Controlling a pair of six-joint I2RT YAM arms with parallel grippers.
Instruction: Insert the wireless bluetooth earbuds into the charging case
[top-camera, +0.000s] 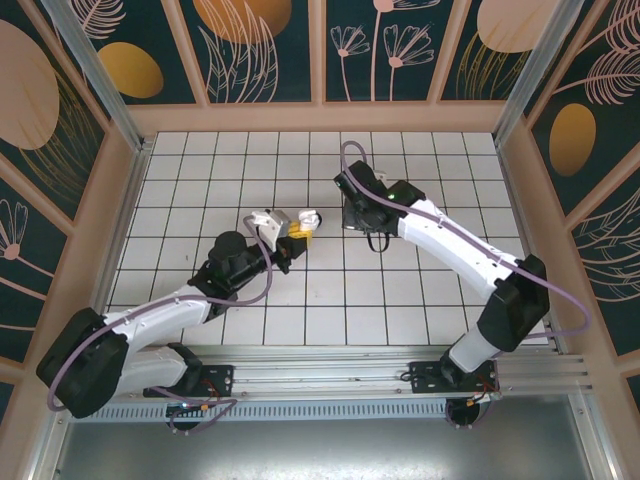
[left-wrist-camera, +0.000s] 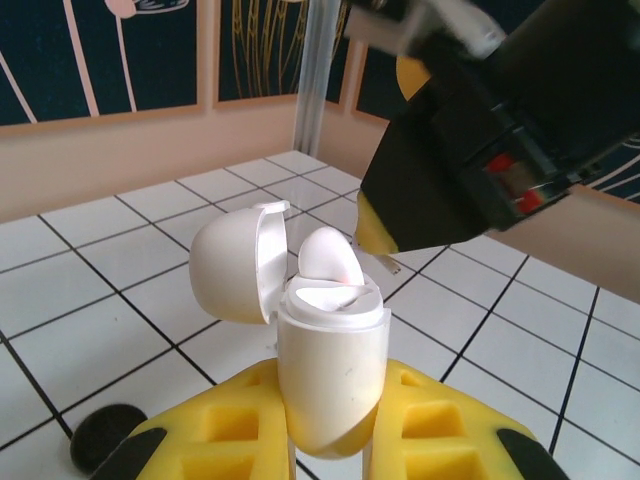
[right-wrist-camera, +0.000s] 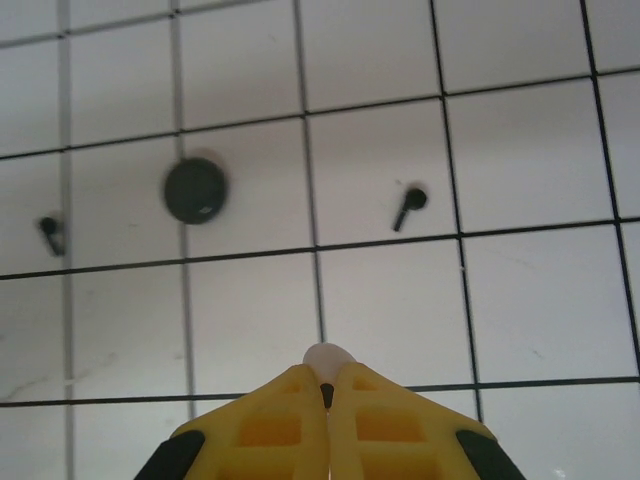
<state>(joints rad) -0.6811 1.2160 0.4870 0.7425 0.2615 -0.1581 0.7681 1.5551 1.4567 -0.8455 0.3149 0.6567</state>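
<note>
Your left gripper (left-wrist-camera: 332, 425) has its yellow fingers (left-wrist-camera: 225, 420) clamped tight on the lower body of the white charging case (left-wrist-camera: 335, 350). The case stands upright with its lid (left-wrist-camera: 232, 270) swung open to the left, and one white earbud (left-wrist-camera: 328, 258) sits in its well. Your right gripper (right-wrist-camera: 327, 388) has its fingers pressed together, pinching another white earbud (right-wrist-camera: 328, 356) at their tips above the tiled floor (right-wrist-camera: 540, 160). Down there, one black earbud (right-wrist-camera: 48, 232) lies left of the round black case (right-wrist-camera: 195, 190) and another black earbud (right-wrist-camera: 410, 205) lies to its right, both apart from it.
</note>
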